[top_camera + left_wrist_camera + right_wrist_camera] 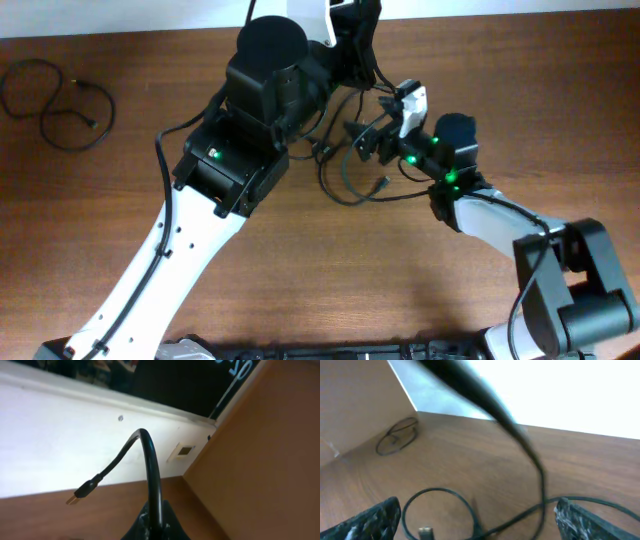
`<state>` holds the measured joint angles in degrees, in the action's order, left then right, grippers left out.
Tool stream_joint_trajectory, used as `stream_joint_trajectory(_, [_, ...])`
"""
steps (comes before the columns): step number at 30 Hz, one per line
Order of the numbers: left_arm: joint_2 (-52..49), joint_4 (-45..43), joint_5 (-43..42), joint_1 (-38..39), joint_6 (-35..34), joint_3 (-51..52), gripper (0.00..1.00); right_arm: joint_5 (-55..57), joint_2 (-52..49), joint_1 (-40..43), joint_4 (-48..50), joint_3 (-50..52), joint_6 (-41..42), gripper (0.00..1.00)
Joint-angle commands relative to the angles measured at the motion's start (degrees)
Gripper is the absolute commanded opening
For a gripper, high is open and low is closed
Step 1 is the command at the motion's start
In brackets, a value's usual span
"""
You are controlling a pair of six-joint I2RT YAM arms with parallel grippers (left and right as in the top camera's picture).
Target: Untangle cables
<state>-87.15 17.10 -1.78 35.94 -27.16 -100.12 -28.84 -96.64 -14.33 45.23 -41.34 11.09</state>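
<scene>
My left hand [155, 529] is clamped tight on one cable [152, 465], holding its plug [82, 491] up off the bench [330, 290], apparently so my right hand [477, 522], spread wide and empty, can work the tangle [350, 178] beneath it.

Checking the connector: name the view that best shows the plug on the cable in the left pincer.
Left wrist: the plug shows sharp and unblocked, its cable shut in the left pincer. In overhead and right wrist I cannot pick it out.
</scene>
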Motion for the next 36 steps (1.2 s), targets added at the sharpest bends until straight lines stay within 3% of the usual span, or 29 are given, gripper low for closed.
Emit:
stream_joint_trajectory(1, [1.0,1.3,-2.6,0.2,-3.3,-0.7,0.00,7.6,-3.1,-1.1,7.2,-0.2,-0.3,0.90])
stream_joint_trajectory(2, [1.0,1.8,-3.7,0.2,-3.3,-0.7,0.00,7.5,-3.3,-1.1,8.8,-0.2,-0.3,0.86])
stream_joint_trajectory(5, [1.0,3.1,-4.9,0.2,-3.3,-0.7,0.00,7.5,-4.0,-1.1,11.0,-0.6,-0.3,0.61])
stream_joint_trajectory(6, [1.0,3.5,-4.9,0.2,-3.2,-0.7,0.00,7.5,-4.0,-1.1,11.0,-0.6,-0.3,0.43])
stream_joint_trajectory(8, [1.0,4.1,-4.9,0.1,-3.3,-0.7,0.00,7.5,-4.0,-1.1,11.2,-0.6,-0.3,0.22])
stream_joint_trajectory(13, [1.0,6.1,-4.9,0.0,-3.3,-0.7,0.00,7.5,-4.0,-1.0,11.4,-0.6,-0.3,0.08])
stream_joint_trajectory(14, [1.0,6.2,-4.9,0.0,-3.3,-0.7,0.00,7.5,-4.0,-1.0,11.6,-0.6,-0.3,0.11])
stream_joint_trajectory(15, [1.1,6.2,-4.9,0.0,-3.3,-0.7,0.00,7.5,-4.0,-1.0,11.7,-0.6,-0.3,0.25])
stream_joint_trajectory(19, [1.4,6.2,-4.9,-0.2,-3.3,-0.7,0.00,7.5,-4.0,-1.0,11.9,-0.6,-0.3,0.33])
stream_joint_trajectory(21, [1.5,6.2,-4.4,-0.2,-3.3,-0.7,0.00,6.8,-4.0,-1.0,12.9,-0.6,-0.1,0.60])
stream_joint_trajectory(22, [1.5,6.3,-2.8,-0.5,-3.3,-0.7,0.00,6.4,-4.0,-1.0,13.0,-0.6,-0.2,0.69])
stream_joint_trajectory(25, [1.5,7.8,3.4,-2.3,-3.3,-0.7,0.00,5.4,-4.0,-0.3,10.7,-0.6,-0.1,0.72])
stream_joint_trajectory(29, [1.5,12.2,6.1,-6.8,-3.3,-0.7,0.00,-7.0,-3.9,2.8,9.5,-0.6,0.2,0.99])
stream_joint_trajectory(36, [1.5,14.9,-0.9,-11.5,-2.1,-0.7,0.00,-39.4,-3.9,13.3,9.7,-0.6,12.7,0.99])
